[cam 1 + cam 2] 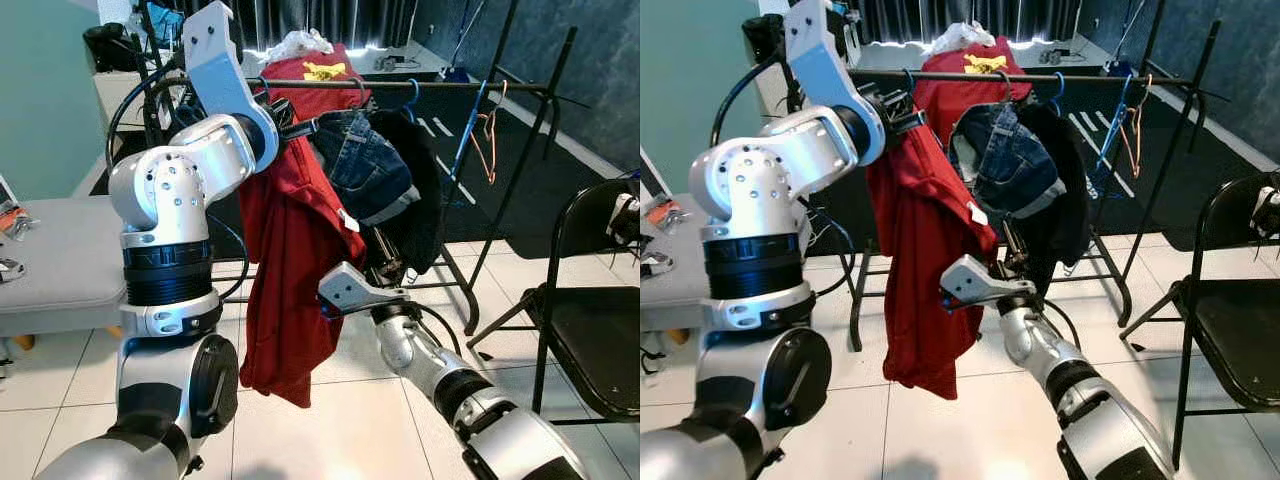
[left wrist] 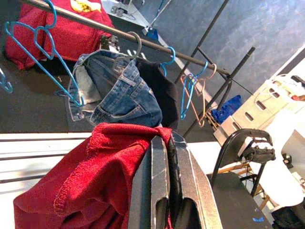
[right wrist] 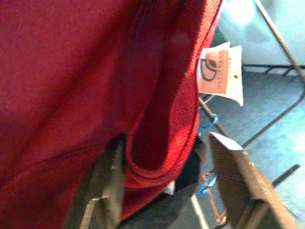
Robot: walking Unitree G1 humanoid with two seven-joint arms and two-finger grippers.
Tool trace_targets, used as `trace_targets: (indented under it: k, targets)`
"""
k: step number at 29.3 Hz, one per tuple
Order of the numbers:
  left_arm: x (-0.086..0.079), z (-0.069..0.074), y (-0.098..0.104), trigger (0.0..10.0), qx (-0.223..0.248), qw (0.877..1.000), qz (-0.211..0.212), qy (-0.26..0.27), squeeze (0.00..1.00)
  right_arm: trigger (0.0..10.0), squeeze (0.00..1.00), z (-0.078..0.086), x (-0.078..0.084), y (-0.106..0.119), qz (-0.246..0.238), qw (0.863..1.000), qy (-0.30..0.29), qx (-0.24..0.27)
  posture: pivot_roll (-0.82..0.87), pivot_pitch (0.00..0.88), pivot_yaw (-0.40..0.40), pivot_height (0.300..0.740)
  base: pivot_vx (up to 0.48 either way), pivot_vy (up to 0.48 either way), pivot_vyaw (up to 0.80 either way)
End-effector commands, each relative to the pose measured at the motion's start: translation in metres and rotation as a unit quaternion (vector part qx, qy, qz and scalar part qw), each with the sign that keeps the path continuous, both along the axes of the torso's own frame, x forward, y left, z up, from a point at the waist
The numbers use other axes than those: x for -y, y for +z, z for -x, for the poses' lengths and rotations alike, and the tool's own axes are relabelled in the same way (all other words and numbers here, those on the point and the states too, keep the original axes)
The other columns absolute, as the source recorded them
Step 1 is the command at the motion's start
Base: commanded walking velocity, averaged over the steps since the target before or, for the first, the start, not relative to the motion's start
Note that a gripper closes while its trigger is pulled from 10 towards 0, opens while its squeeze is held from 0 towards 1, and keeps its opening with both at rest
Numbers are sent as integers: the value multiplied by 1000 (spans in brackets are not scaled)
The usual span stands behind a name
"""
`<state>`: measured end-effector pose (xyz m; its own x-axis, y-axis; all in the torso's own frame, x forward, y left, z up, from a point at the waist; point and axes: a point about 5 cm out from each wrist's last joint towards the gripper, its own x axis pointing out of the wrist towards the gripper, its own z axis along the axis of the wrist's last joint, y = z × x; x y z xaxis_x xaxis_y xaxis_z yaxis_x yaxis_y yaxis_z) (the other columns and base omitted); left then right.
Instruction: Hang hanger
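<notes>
— What carries the clothes?
— A dark rail (image 1: 420, 86) on black crossed legs, standing on the tiled floor (image 1: 330, 420).
— What hangs on it?
— Blue jeans (image 1: 365, 165) on a hanger, a black garment (image 1: 425, 200) just beside them, an empty blue hanger (image 2: 33, 43), and blue and pink wire hangers (image 1: 485, 130) near the far end.
— Anything else on the floor?
— A black chair (image 1: 590, 320), to the robot's right.
</notes>
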<state>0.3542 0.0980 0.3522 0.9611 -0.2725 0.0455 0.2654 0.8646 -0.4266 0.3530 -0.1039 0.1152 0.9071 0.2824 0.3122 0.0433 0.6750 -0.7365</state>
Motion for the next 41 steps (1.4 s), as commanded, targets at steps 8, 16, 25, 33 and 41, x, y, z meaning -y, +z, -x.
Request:
trace_targets:
  k: [8,16,25,33,41]
  targets:
    - [-5,1,5,0,14,1000,3,1,0,0,0,-1,3,1,-17,1000,5,-13,79,0,5,740,0,0,0]
    - [-7,0,1,0,10,1000,1,5,0,0,0,-1,3,6,-34,999,12,-3,75,5,5,740,0,0,0]
    - [-71,-24,-71,0,-54,982,-120,137,0,0,0,-4,34,53,-147,985,79,47,54,21,19,740,0,0,0]
    - [-109,-23,-112,2275,-96,964,-171,179,0,0,0,-5,57,81,-186,975,109,46,45,27,22,740,0,0,0]
    - [-109,-19,-127,10000,-126,976,-121,133,0,0,0,-7,66,90,-206,966,155,0,48,29,15,740,0,0,0]
